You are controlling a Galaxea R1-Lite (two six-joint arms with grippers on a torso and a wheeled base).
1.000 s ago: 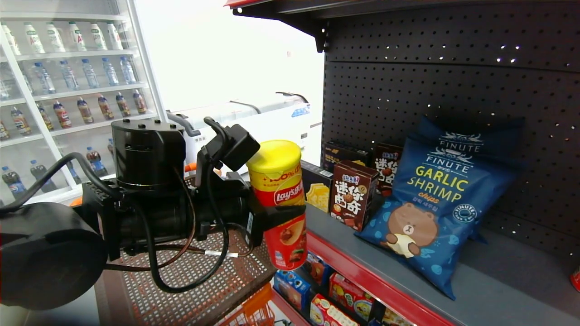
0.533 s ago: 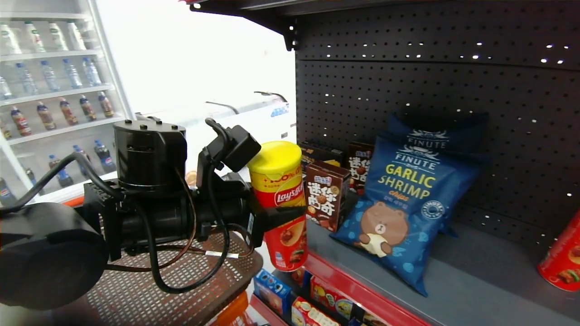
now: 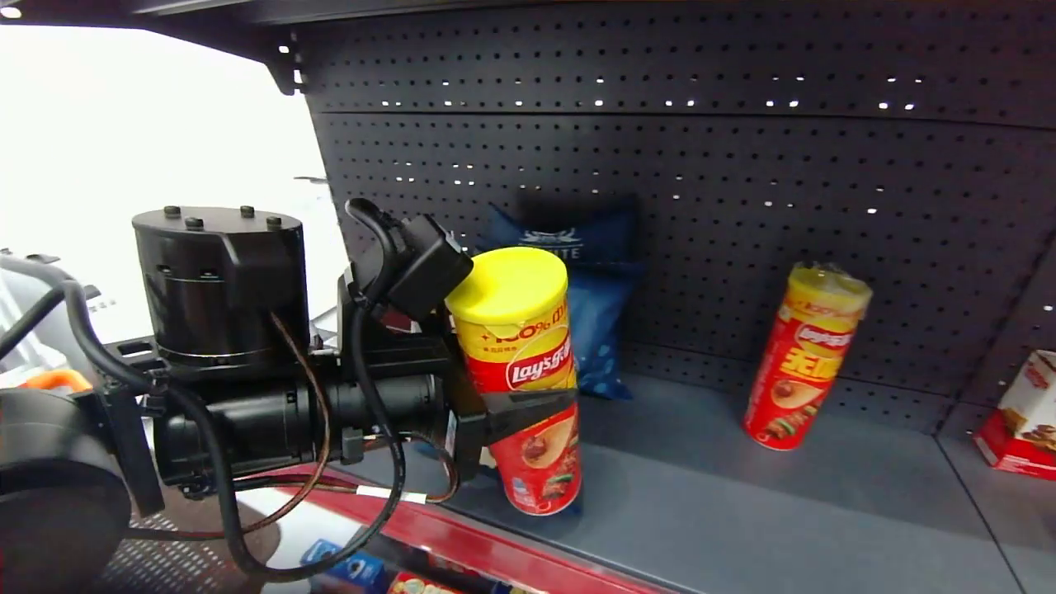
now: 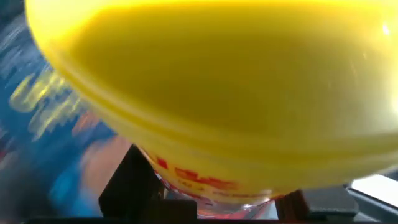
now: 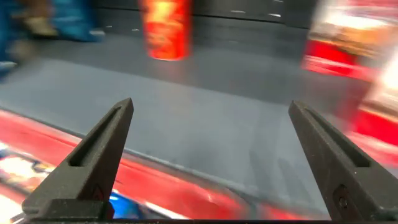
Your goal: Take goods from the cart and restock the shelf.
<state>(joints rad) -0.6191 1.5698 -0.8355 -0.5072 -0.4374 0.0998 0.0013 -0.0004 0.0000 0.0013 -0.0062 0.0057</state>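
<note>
Starting with the head view: a grey shelf [image 3: 742, 511] is running across with a black pegboard back [image 3: 742, 206] and a red front lip [image 3: 528, 553], and the room off to the robot's left is glaring bright white. The left pincer [image 3: 528, 404] is clenching a chips can [image 3: 516, 330] upright around its middle, base down near the shelf's front edge; can't tell if it's touching. A blue snack bag [image 3: 594, 330] is leaning on the pegboard right behind it. A second chips can [image 3: 804, 363] is standing well apart to the right, tilting a bit, and a red-and-white box [image 3: 1023, 412] is peeking in at the far right. The cart [image 3: 165, 561] mesh is showing bottom left.

Left wrist view: the can's yellow lid [image 4: 217, 81] is sitting right up close, dark fingers [image 4: 134, 186] pressing its sides, the blue snack bag blurring beside it.

Right wrist view: the right pincer [image 5: 211, 107] is hanging spread wide with nothing in it over the grey shelf, the second chips can [image 5: 165, 28] standing beyond.
</note>
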